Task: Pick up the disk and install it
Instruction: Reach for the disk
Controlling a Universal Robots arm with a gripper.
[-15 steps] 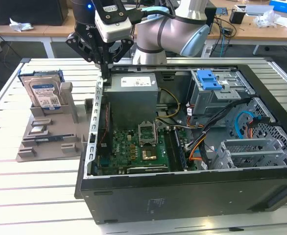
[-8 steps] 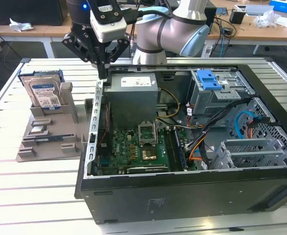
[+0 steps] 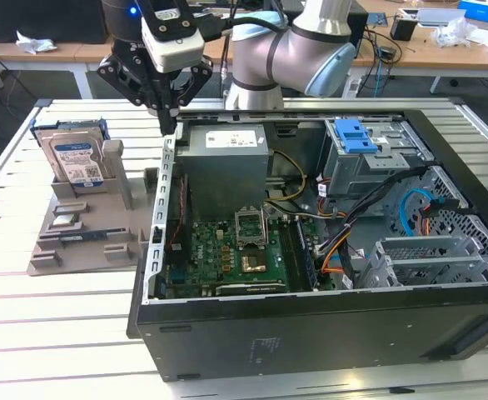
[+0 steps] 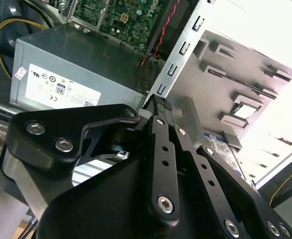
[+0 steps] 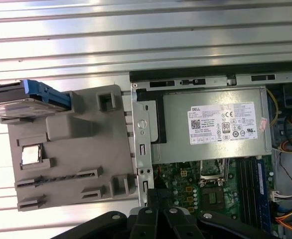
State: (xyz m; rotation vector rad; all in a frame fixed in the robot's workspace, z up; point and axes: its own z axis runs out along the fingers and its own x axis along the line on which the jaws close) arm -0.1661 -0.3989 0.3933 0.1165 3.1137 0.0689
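**Figure: Gripper closed and empty at the case wall, disk in its holder**

The arm's gripper (image 3: 170, 125) points downward over the side wall of the open computer case (image 3: 311, 325), close to the corner of the power supply (image 3: 226, 154). Its black fingers (image 4: 161, 144) are pressed together at the tips and carry nothing. From where I stand I cannot tell whether the tips touch the wall.

The disk (image 3: 76, 160) stands upright on its edge in the rear slot of a grey plastic holder (image 3: 86, 242), outside the case on the exterior view's left. It is apart from the gripper, with its white-and-blue label facing outward. In the first wrist view the disk (image 5: 14, 102) appears edge-on, with a blue rail along its side.

Holder and case both rest on a slatted metal table (image 3: 61, 333). Inside the case lie the green motherboard (image 3: 227, 250) and, toward the exterior view's right, a grey drive cage (image 3: 377, 162) topped by a blue bracket (image 3: 356, 135).
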